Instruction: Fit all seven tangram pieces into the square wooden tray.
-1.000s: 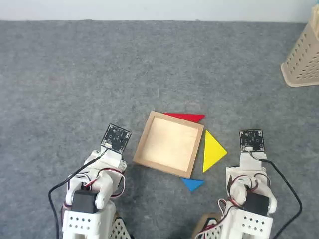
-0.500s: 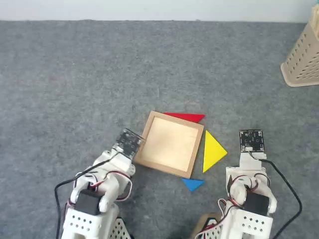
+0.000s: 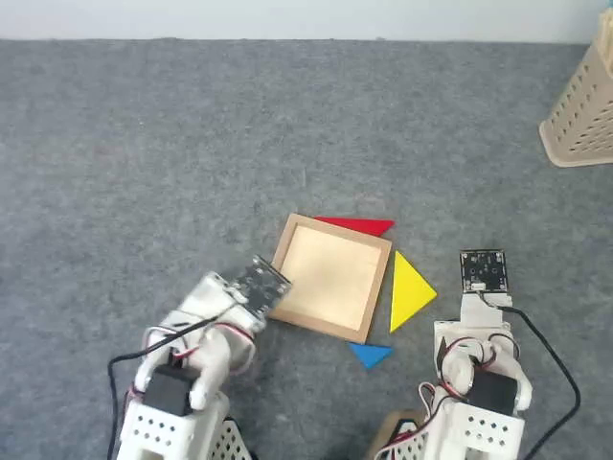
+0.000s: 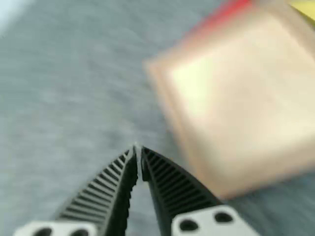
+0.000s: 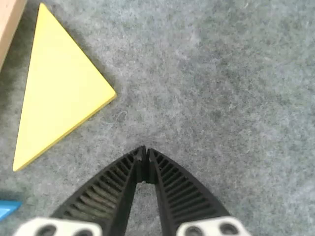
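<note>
The square wooden tray (image 3: 328, 276) lies on the grey carpet with nothing inside it. A red triangle (image 3: 359, 225) peeks out along its far edge, a yellow triangle (image 3: 410, 289) lies to its right, and a small blue triangle (image 3: 370, 354) sits by its near right corner. My left gripper (image 4: 138, 149) is shut with nothing in it, just off the tray's (image 4: 236, 98) near left corner. My right gripper (image 5: 144, 150) is shut over bare carpet, beside the yellow triangle (image 5: 54, 88). A sliver of the blue triangle (image 5: 6, 208) shows there too.
A beige perforated basket (image 3: 584, 105) stands at the far right edge. Open carpet stretches behind and to the left of the tray. Both arm bases (image 3: 172, 402) sit at the near edge.
The left arm has swung right toward the tray's near left corner. The right arm and the pieces have not moved.
</note>
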Tool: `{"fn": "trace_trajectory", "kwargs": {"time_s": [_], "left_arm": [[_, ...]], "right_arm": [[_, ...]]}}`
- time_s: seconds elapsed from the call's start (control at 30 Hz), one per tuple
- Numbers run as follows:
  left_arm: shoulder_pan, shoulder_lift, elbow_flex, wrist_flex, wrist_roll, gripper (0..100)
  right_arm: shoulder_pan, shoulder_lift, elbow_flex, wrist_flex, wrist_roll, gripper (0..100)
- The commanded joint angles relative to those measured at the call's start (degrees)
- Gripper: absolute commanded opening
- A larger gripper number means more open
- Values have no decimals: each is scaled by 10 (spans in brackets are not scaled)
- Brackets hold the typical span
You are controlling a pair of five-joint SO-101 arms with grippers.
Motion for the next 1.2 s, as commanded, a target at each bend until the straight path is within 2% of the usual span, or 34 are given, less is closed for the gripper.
{"fn": "trace_trajectory", "kwargs": {"time_s": [0.0, 0.07, 0.17, 0.23, 0.33, 0.5, 0.6, 0.73, 1.07, 1.17], "left_arm": [[-79, 1, -79, -31, -10, 16], [-93, 32, -122, -20, -10, 24], [-97, 136, -195, -12, 3, 102], [-95, 241, -250, -11, 7, 142], [-85, 427, -347, -10, 22, 141], [-40, 730, -538, 40, 97, 155], [-11, 852, -611, 55, 120, 228], [11, 920, -617, 28, 122, 294], [7, 1000, -564, -83, 121, 293], [-12, 1032, -567, -103, 121, 252]], "right_arm": [[4, -14, 9, 3, -4, 9], [5, -14, 9, 3, -4, 9], [4, -14, 9, 3, -4, 9], [4, -14, 9, 3, -4, 9], [4, -14, 9, 3, -4, 9], [4, -14, 9, 3, -4, 9], [4, -14, 9, 3, -4, 9], [4, -14, 9, 3, -4, 9], [4, -14, 9, 3, -4, 9], [4, -14, 9, 3, -4, 9]]}}
